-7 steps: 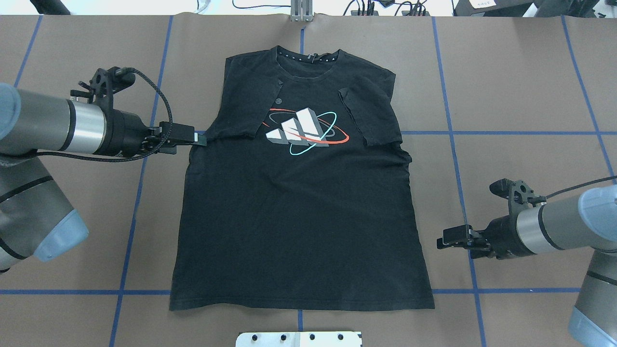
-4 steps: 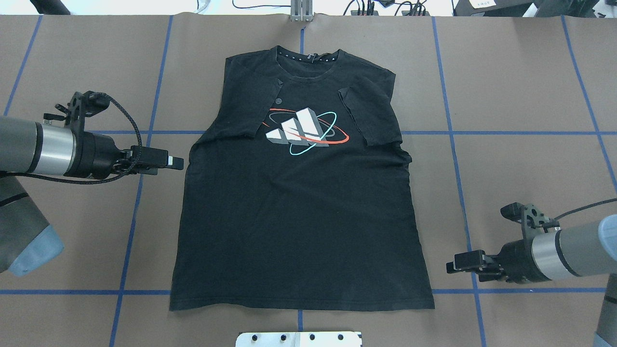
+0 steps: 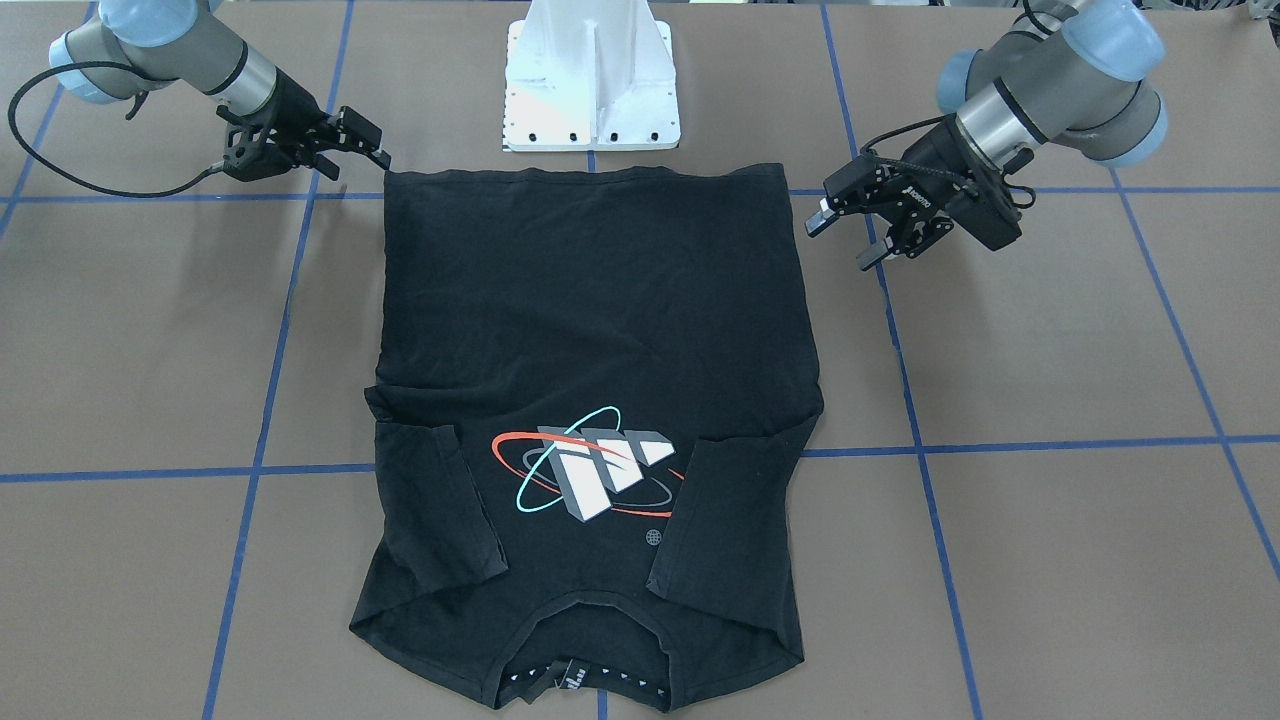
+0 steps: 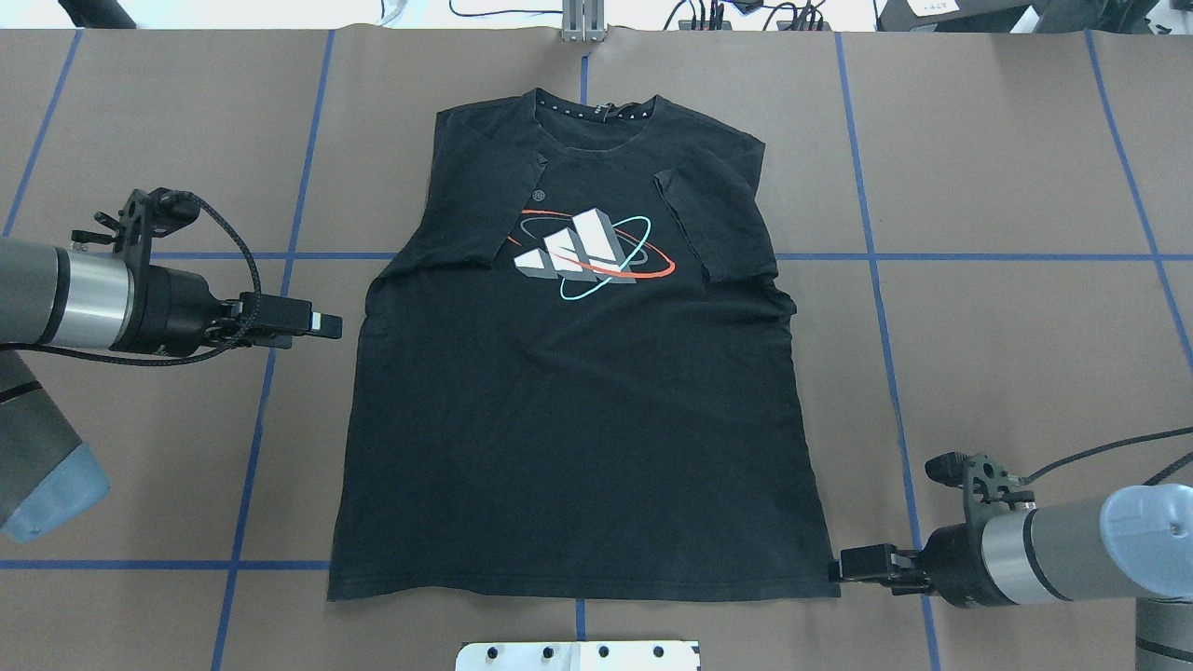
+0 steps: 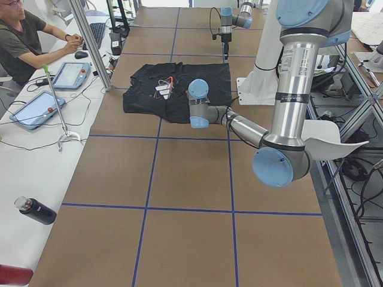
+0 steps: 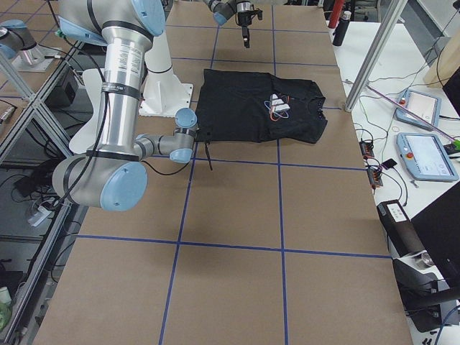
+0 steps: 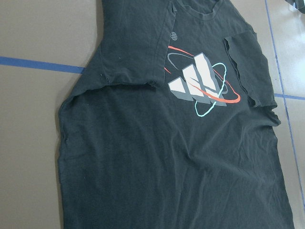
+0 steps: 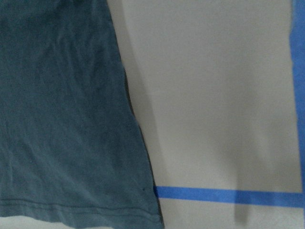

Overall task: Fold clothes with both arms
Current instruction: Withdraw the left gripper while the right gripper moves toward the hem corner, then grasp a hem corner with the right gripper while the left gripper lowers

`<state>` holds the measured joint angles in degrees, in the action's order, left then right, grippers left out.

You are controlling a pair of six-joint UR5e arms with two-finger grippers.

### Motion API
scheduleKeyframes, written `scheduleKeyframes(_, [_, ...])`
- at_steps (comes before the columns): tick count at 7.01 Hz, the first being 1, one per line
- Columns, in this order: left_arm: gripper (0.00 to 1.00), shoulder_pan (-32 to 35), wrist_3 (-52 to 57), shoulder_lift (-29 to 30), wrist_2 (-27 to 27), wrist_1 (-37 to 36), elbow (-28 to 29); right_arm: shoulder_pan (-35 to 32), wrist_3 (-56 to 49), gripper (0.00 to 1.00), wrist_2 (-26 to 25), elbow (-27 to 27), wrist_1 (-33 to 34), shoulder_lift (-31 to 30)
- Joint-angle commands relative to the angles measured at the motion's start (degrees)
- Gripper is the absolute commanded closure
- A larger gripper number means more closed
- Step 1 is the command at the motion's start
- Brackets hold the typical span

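Observation:
The black T-shirt (image 4: 578, 419) lies flat on the brown table, logo up and collar at the far side, with both sleeves folded in over the chest. My left gripper (image 4: 328, 324) hovers open just off the shirt's left side edge, below the folded sleeve, with nothing between its fingers (image 3: 817, 218). My right gripper (image 4: 842, 565) sits low at the shirt's near right hem corner and looks open in the front-facing view (image 3: 378, 145). That hem corner (image 8: 143, 210) fills the right wrist view beside a blue tape line. The logo (image 7: 200, 83) shows in the left wrist view.
The white pedestal base (image 3: 592, 80) stands at the near table edge, close to the hem. Blue tape lines (image 4: 979, 256) grid the brown table. A person (image 5: 24, 36) sits at a side desk with tablets (image 5: 33, 110); a black bottle (image 5: 36, 210) stands there.
My left gripper drew back from the folded left sleeve, outward and nearer the robot. My right gripper slid toward the robot, down to the shirt's hem corner.

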<state>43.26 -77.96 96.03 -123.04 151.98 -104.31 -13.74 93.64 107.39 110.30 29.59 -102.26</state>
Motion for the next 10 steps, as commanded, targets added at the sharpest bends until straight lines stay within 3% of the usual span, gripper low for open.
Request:
scheduleKeyframes(1, [0.00, 0.0, 0.0, -0.1, 0.0, 0.0, 0.0, 1.2, 0.1, 0.02, -0.2, -1.0, 2.7, 3.3])
scheduleKeyframes(3, [0.00, 0.0, 0.1, -0.8, 0.0, 0.7, -0.1, 1.0, 0.1, 0.08, 0.2, -0.9, 4.4, 4.6])
scheduleKeyframes(10, [0.00, 0.0, 0.1, -1.2, 0.0, 0.8, 0.0, -0.3, 0.0, 0.11, 1.7, -1.6, 4.4, 4.7])
